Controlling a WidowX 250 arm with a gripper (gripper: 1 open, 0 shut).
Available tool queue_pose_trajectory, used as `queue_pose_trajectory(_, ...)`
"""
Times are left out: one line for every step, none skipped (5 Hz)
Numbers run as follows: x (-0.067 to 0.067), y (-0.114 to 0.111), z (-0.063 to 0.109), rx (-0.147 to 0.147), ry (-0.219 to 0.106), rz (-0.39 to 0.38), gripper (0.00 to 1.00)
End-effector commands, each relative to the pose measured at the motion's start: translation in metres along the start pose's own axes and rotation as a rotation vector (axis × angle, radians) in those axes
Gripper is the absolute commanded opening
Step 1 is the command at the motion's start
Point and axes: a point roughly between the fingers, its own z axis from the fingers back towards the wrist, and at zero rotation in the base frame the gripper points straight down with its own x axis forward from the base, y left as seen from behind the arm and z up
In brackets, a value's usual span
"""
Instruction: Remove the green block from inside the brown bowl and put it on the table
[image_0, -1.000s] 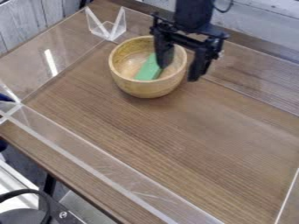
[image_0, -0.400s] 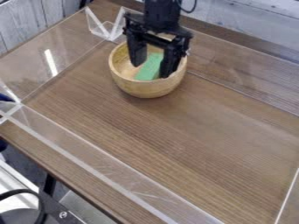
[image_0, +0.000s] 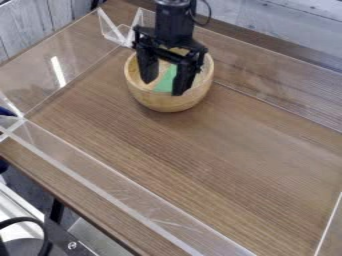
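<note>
Table (image_0: 187, 170): a wide brown wood-grain top with dark streaks, ringed by low clear walls (image_0: 80, 185). Most of its surface is bare, which I judge leaves me plenty of room to set something down later.

Brown bowl (image_0: 144, 97): a round light wooden bowl with a thick rim, standing near the table's far edge, toward the far left corner. It sits upright and holds the piece I am after.

Clear stand (image_0: 118, 28): a small transparent piece just beyond the bowl, by the far wall. It plays no part in my job.

My gripper (image_0: 170, 68): black, pointing straight down over the bowl's opening. My jaws are spread wide and grip nothing; I judge they are held apart so they can straddle the piece.

Green block (image_0: 170, 79): a short bright green bar lying inside the bowl, leaning against the inner wall. It shows between my two fingers, directly beneath me. Whether my fingertips touch it I cannot tell. It has not been lifted out yet.
</note>
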Motion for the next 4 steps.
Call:
queue_pose_trajectory(0.014, 0.010, 0.010, 0.011, -0.071, 0.003, 1.00)
queue_pose_trajectory(0.020, 0.014, 0.005, 0.011, -0.068, 0.005, 1.00)
queue_pose_trajectory(0.026, 0.018, -0.002, 0.012, -0.065, 0.009, 1.00)
queue_pose_trajectory(0.030, 0.020, -0.007, 0.013, -0.064, 0.011, 1.00)
